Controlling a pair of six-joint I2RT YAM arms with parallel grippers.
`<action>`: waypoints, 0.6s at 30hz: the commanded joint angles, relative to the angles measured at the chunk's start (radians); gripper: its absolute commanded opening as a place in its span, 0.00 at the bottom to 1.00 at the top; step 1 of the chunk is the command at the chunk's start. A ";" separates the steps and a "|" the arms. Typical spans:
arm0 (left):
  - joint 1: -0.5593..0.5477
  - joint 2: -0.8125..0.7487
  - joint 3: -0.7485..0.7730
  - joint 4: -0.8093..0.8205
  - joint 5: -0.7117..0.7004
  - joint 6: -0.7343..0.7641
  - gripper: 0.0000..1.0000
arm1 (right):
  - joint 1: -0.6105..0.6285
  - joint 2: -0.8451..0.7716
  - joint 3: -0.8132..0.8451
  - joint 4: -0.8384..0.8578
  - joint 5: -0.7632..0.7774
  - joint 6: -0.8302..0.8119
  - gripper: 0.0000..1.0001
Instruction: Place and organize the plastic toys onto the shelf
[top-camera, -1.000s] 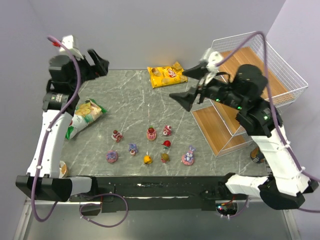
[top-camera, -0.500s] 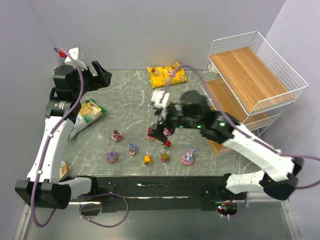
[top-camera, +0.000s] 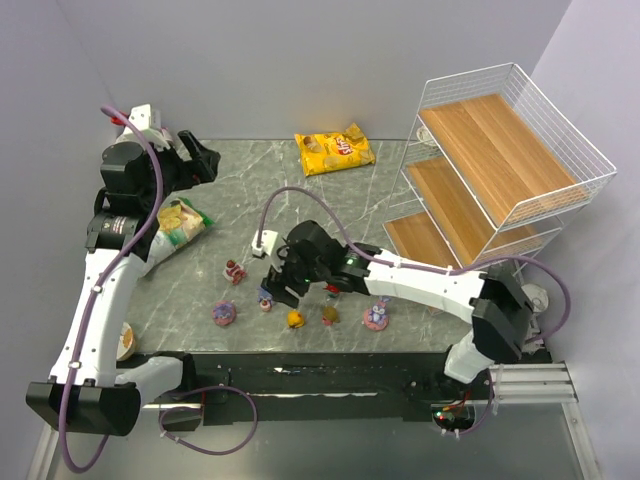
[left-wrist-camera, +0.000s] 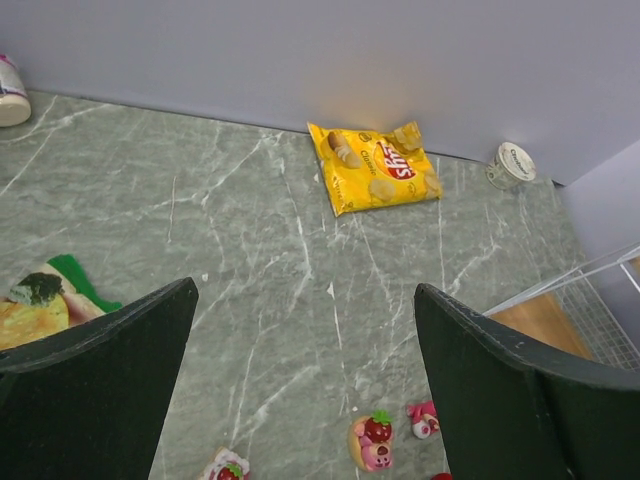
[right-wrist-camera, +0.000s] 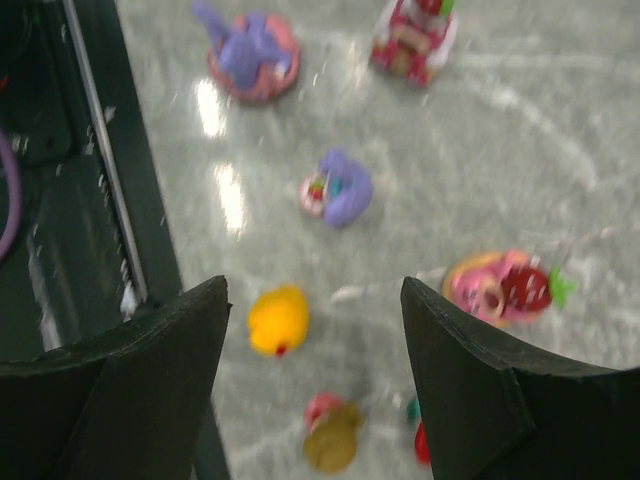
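Several small plastic toys lie in the near middle of the table: a cake piece (top-camera: 234, 271), a purple bunny on a pink donut (top-camera: 223, 313), a yellow piece (top-camera: 295, 319), an olive piece (top-camera: 329, 316) and another bunny (top-camera: 377, 316). My right gripper (top-camera: 277, 290) hangs open and empty just above them. In the right wrist view, the toys are blurred, and the yellow piece (right-wrist-camera: 277, 320) and the olive piece (right-wrist-camera: 333, 440) lie between the fingers. My left gripper (top-camera: 200, 156) is open and empty, high at the far left. The shelf (top-camera: 497, 135) stands at the right.
A yellow chip bag (top-camera: 333, 152) lies at the back, a green snack bag (top-camera: 170, 230) at the left. A round can (left-wrist-camera: 511, 165) sits near the back wall by the shelf, another (top-camera: 125, 340) at the near left edge. The right arm spans the table's middle.
My right arm has swung from the shelf down and left across the table, and its open gripper now hovers over the toys. The left arm has shifted only slightly.
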 joint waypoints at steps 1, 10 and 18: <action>0.005 -0.030 0.014 -0.013 -0.019 -0.014 0.96 | 0.006 0.062 0.004 0.265 -0.006 0.000 0.76; 0.005 -0.032 0.036 -0.048 -0.011 -0.019 0.96 | 0.026 0.213 0.041 0.351 0.006 -0.020 0.75; 0.005 -0.029 0.034 -0.047 -0.011 -0.013 0.96 | 0.037 0.305 0.087 0.334 0.092 -0.031 0.70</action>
